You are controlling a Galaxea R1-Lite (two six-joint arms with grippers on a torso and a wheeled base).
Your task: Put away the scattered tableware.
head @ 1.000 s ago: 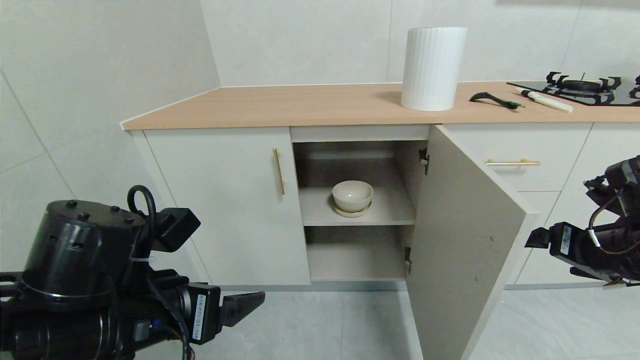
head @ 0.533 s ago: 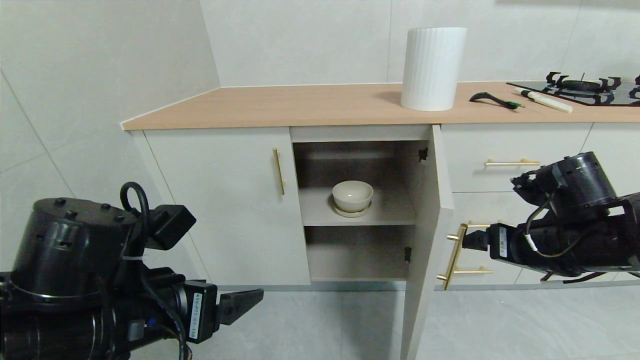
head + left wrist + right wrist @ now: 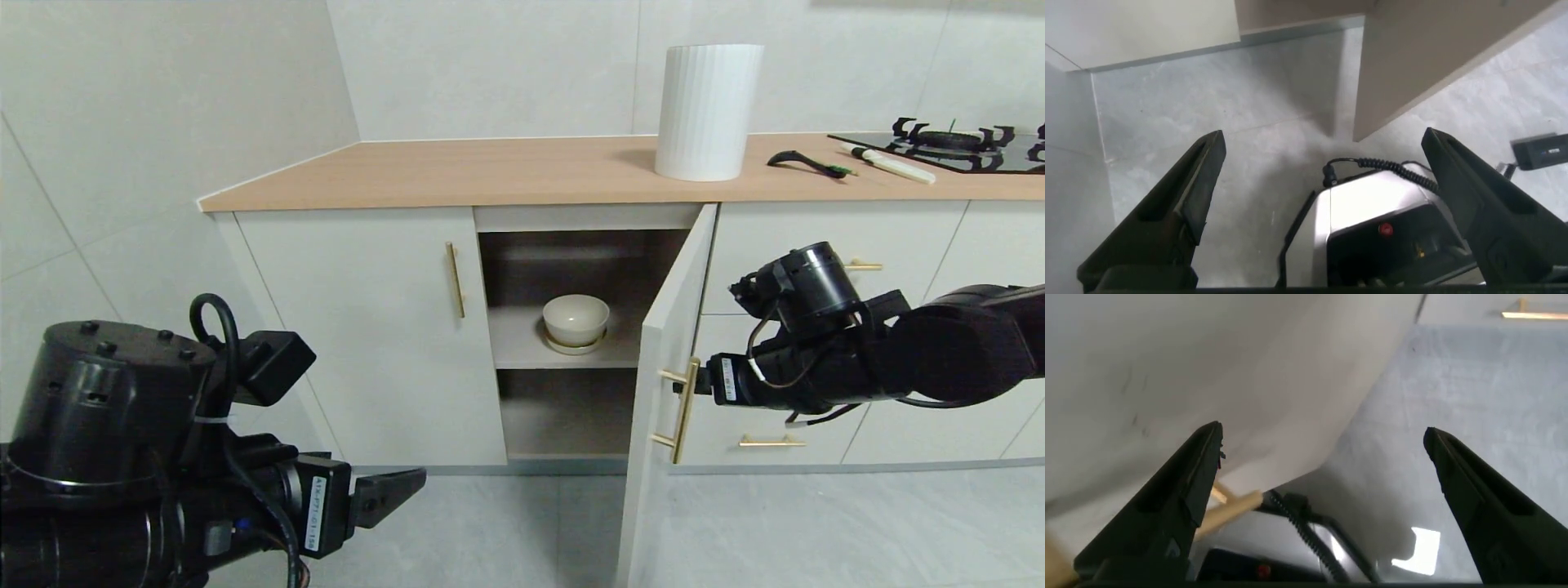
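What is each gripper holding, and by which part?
Nothing. The left gripper is open above the floor; the right gripper is open by the door handle, not closed on it.

- We see the left arm point(image 3: 122, 441) held low at the robot's left side. Its bulky black wrist joint is near the camera and the forearm runs forward.
- The left gripper point(image 3: 408, 486) points ahead and a little toward the robot's right, at a downward pitch.
- In the left wrist view we find the left gripper point(image 3: 1323, 143) with its two dark fingers point(image 3: 1184, 204) spread wide and nothing between them.
- The right arm point(image 3: 955, 343) reaches in from the robot's right at mid height, with its forearm roughly level.
- The right gripper point(image 3: 684, 386) points toward the robot's left.
- In the right wrist view the right gripper point(image 3: 1323, 437) has its fingers point(image 3: 1486, 498) wide apart, and we see nothing clamped between them.
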